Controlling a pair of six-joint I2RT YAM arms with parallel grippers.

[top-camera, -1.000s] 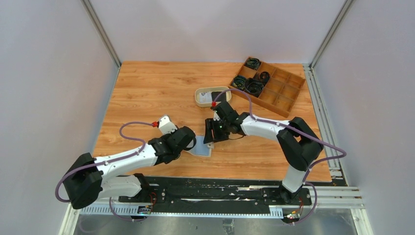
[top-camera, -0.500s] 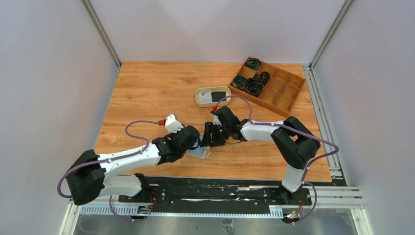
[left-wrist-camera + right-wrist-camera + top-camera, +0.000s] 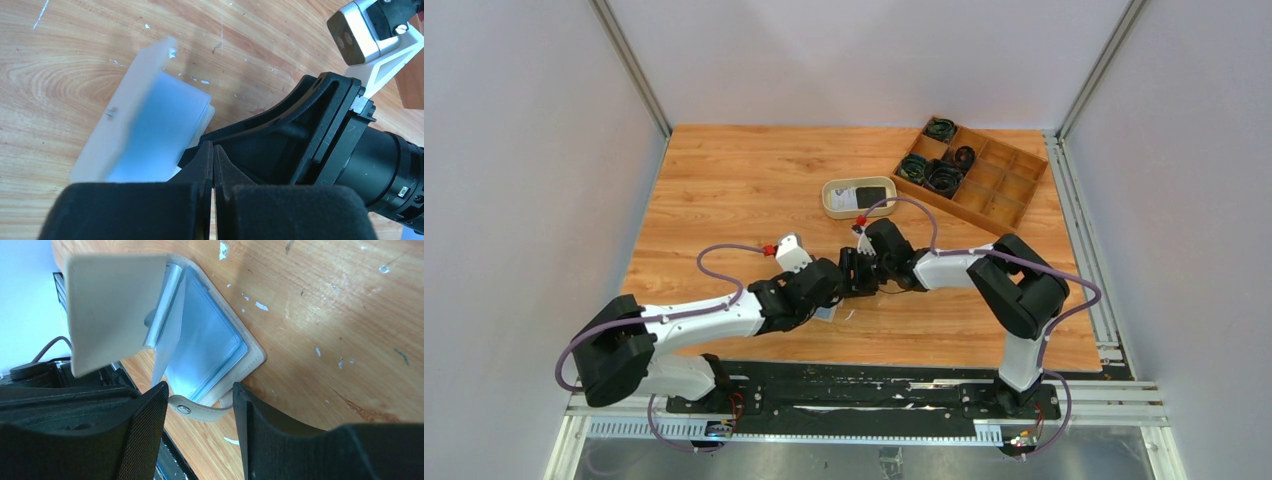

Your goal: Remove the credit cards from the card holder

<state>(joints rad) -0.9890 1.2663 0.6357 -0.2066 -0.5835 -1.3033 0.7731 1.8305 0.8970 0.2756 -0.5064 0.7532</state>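
Where the two arms meet, just past the near edge of the light-brown wooden bench (image 3: 724, 180), the left end effector (image 3: 213, 165) is closed, fingers pressed tip to tip. Its tips point at the near edge of the flat beige-tan folding card holder (image 3: 210, 345); whether they touch it I cannot tell.

The holder lies on the bench, centre-front, opened out w/ its pale grey-blue inside facing up. Per the R wrist cam, one beige cover flap (image 3: 112, 310) stands raised & tilted, while the other half lies flat on the wood. A thin pale leaf rises at the fold; cannot tell if it's a card or a sleeve. A small snap tab (image 3: 200, 411) sticks out from the flat half's edge.

The right end effector (image 3: 200, 390) faces the holder from the opp. side, low over it, fingers parted & not gripping. The snap tab sits in the gap btwn the two fingers, w/ no contact visible. In the top cam both end effectors are close together, nearly nose to nose, & the holder is mostly hidden under them.

Further back, well apart from the holder, is an oval beige tray (image 3: 826, 198) w/ credit cards (image 3: 864, 194) lying in it, one white & one black, side by side. Beyond it & to the right sits a wooden compartment box (image 3: 1004, 190), set at an angle. Black cable coils (image 3: 944, 178) sit in several compartments at the end nearer the tray.
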